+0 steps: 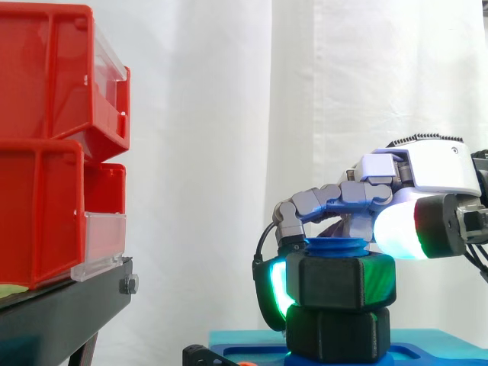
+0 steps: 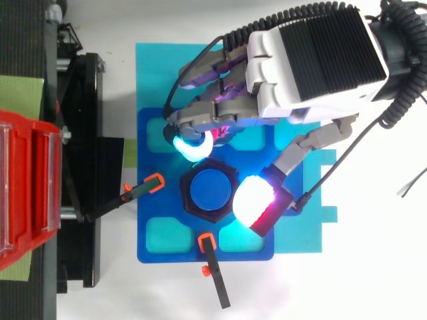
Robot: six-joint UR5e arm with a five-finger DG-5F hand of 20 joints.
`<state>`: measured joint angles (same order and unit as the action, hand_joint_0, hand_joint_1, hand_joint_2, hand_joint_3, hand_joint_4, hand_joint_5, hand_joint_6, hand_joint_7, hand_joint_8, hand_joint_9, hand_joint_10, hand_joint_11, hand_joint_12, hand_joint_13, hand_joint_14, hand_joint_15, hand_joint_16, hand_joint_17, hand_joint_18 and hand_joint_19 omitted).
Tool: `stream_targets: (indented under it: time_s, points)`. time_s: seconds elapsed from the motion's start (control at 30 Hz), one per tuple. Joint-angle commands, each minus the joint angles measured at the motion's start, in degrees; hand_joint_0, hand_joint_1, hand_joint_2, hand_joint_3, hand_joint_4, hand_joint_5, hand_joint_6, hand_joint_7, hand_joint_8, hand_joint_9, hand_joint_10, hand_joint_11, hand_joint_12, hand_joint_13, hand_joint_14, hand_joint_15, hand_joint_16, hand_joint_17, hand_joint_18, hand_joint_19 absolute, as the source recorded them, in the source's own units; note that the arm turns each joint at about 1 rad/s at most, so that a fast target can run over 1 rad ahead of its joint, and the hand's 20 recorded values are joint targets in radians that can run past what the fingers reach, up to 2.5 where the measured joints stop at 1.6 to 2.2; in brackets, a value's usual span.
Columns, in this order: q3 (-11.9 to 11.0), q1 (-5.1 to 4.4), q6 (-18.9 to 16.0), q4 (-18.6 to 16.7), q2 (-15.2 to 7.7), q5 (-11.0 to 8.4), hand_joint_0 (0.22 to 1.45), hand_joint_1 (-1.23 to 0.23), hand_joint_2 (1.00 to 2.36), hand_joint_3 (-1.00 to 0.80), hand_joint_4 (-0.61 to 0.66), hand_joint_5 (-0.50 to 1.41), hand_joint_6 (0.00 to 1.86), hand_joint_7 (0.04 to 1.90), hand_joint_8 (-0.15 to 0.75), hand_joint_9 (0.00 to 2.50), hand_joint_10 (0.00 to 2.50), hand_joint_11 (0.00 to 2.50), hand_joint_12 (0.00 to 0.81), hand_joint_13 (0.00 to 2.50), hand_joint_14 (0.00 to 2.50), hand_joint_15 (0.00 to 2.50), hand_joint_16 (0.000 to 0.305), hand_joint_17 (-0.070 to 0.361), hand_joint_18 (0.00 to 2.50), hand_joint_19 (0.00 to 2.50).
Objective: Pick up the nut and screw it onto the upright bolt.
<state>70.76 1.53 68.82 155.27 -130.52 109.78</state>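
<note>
Nuts (image 1: 341, 280), black and hexagonal, ring the blue bolt (image 2: 209, 189).

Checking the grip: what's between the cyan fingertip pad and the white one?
A black nut, sitting around the blue bolt. Both views show the pads of the hand flanking it.

Two red bins (image 1: 46, 76), two orange-tipped clamps (image 2: 143, 189), one blue bolt (image 2: 209, 189), two black nuts (image 1: 335, 280).

nuts (image 1: 341, 280): black plastic, matt, kinda grainy
bolt (image 2: 210, 192): blue plastic, smooth top
base plate (image 2: 153, 227): blue plastic, matt
bins (image 1: 38, 206): glossy red plastic, clear fronts
curtain (image 1: 213, 152): white cloth
hand (image 2: 313, 60): smooth white plastic shell, milky pads
</note>
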Motion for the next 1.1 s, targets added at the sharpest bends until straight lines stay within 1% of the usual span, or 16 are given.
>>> stream_targets:
  time_s: [0.0,0.03,0.07,0.1,0.17,0.2,0.3,0.37,0.5,0.57,0.63,0.8,0.93,1.07]
  points:
    - [0.08,0.06,0.0,-0.32,0.0,0.0,0.5,-0.25,1.0,-0.5,0.14,0.02,0.5,1.32,0.241,1.34,0.0,0.07,0.197,0.74,0.0,0.0,0.017,0.038,0.43,0.0]
    - [0.0,-0.03,-0.09,-0.84,0.0,0.0,0.49,-0.23,1.0,-0.5,0.16,0.01,0.5,1.27,0.235,1.29,0.0,0.06,0.205,0.72,0.0,0.0,0.018,0.041,0.41,0.0]
    - [0.0,0.06,-0.09,-1.02,0.0,0.0,0.49,-0.23,1.0,-0.5,0.19,0.0,0.5,1.23,0.238,1.28,0.0,0.07,0.211,0.7,0.0,0.0,0.02,0.044,0.39,0.0]
    - [0.0,0.06,-0.09,-1.11,0.0,0.0,0.49,-0.21,1.0,-0.5,0.22,-0.01,0.5,1.16,0.24,1.25,0.0,0.06,0.219,0.69,0.0,0.0,0.02,0.045,0.37,0.0]
    - [0.0,0.06,-0.09,-1.37,0.0,0.0,0.49,-0.21,1.0,-0.5,0.23,-0.02,0.5,1.11,0.245,1.24,0.0,0.06,0.221,0.68,0.0,0.0,0.021,0.047,0.36,0.0]
    - [0.0,0.14,-0.09,-1.55,0.0,0.0,0.49,-0.2,1.0,-0.5,0.24,-0.03,0.5,1.06,0.256,1.23,0.0,0.06,0.228,0.67,0.0,0.0,0.021,0.048,0.36,0.0]
    - [0.0,0.41,-0.09,-1.64,0.0,0.0,0.47,-0.16,1.0,-0.5,0.26,-0.05,0.5,1.01,0.258,1.2,0.0,0.04,0.238,0.66,0.0,0.0,0.024,0.055,0.34,0.0]
    - [0.0,0.41,-0.09,-1.64,0.09,0.0,0.46,-0.14,1.0,-0.5,0.27,-0.06,0.5,0.96,0.257,1.16,0.0,0.02,0.253,0.63,0.0,0.0,0.027,0.06,0.32,0.0]
    - [0.0,0.67,-0.09,-1.64,0.0,0.0,0.43,-0.09,1.0,-0.5,0.24,-0.1,0.5,0.76,0.243,1.04,0.0,0.0,0.276,0.56,0.0,0.0,0.034,0.077,0.25,0.0]
    - [0.0,0.76,-0.09,-1.64,0.0,0.0,0.43,-0.09,1.0,-0.5,0.24,-0.11,0.5,0.72,0.241,1.0,0.0,0.0,0.28,0.53,0.0,0.0,0.036,0.081,0.23,0.0]
    - [0.0,0.85,-0.18,-1.64,0.0,0.0,0.43,-0.09,1.0,-0.5,0.22,-0.14,0.5,0.66,0.236,0.91,0.0,0.0,0.288,0.47,0.0,0.0,0.038,0.085,0.17,0.0]
    - [0.0,0.94,-0.18,-2.08,0.0,0.0,0.42,-0.07,1.0,-0.5,0.17,-0.16,0.5,0.62,0.226,0.74,0.0,0.0,0.296,0.36,0.0,0.0,0.041,0.092,0.05,0.0]
    - [-0.09,0.58,-0.18,-2.25,0.0,0.0,0.43,-0.06,1.0,-0.5,0.14,-0.15,0.5,0.62,0.214,0.62,0.0,0.0,0.311,0.25,0.0,0.0,0.043,0.096,0.0,0.0]
    - [-0.09,0.23,-0.18,-2.16,0.0,0.09,0.43,-0.05,1.0,-0.5,0.14,-0.11,0.5,0.64,0.209,0.56,0.0,0.0,0.315,0.22,0.0,0.0,0.042,0.095,0.0,0.0]
